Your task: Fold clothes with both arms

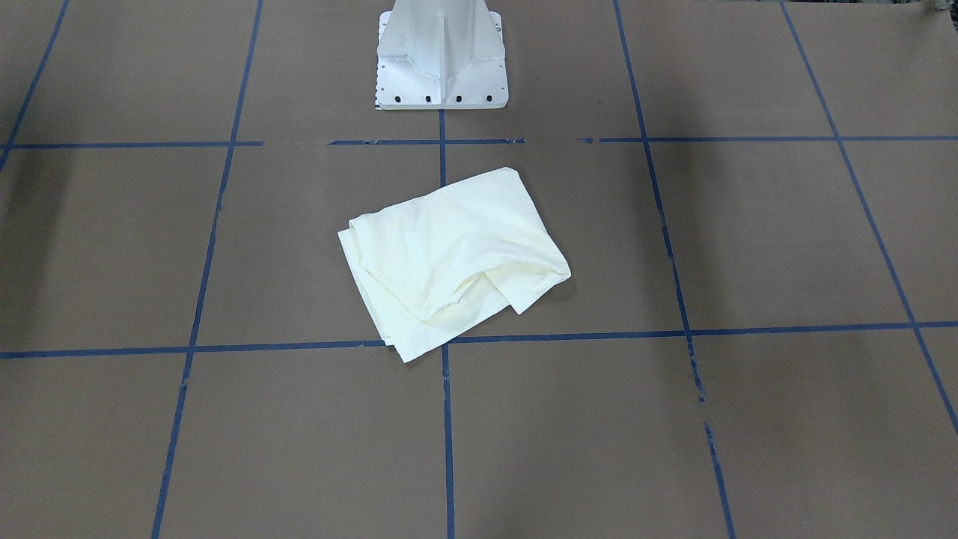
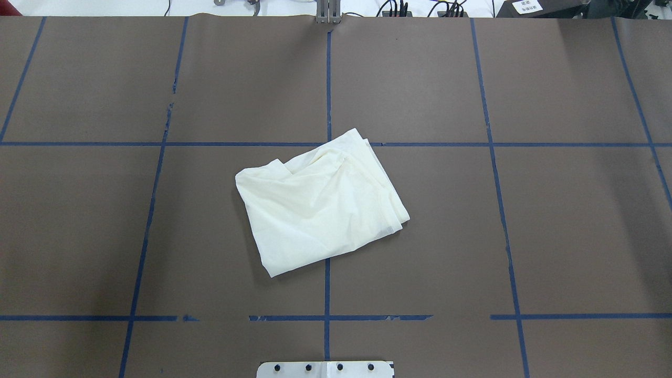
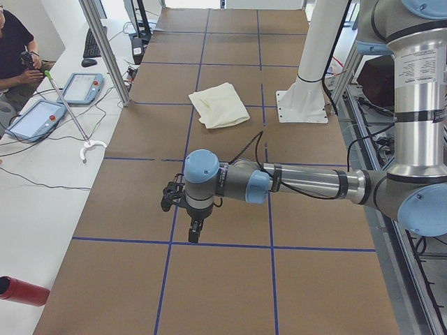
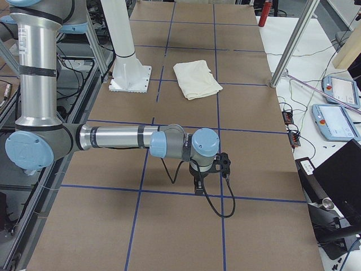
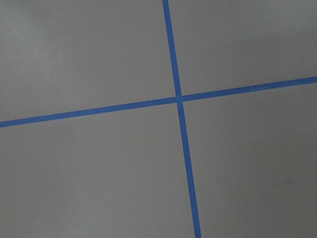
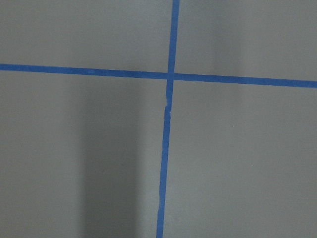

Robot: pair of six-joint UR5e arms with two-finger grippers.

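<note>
The clothes [image 1: 449, 258] lie as one cream-white bundle, folded over with the plain side up, in the middle of the brown table [image 2: 572, 226], a short way in front of the white pedestal. The same clothes [image 2: 320, 205] cover a tape crossing. No arm touches them. My left gripper [image 3: 195, 227] hangs over a blue tape line far from the clothes [image 3: 220, 105]; whether it is open or shut I cannot tell. My right gripper [image 4: 198, 186] hangs likewise at the other end, far from the clothes [image 4: 196, 79]; its state I cannot tell. Both wrist views show only table and tape.
Blue tape lines [image 2: 328, 89] divide the table into squares. The white pedestal base [image 1: 441, 56] stands at the robot's side. A person [image 3: 14, 49] sits beyond the far edge with tablets [image 3: 38, 118] and a hooked rod [image 3: 70, 115]. A red cylinder [image 3: 21, 291] lies nearby.
</note>
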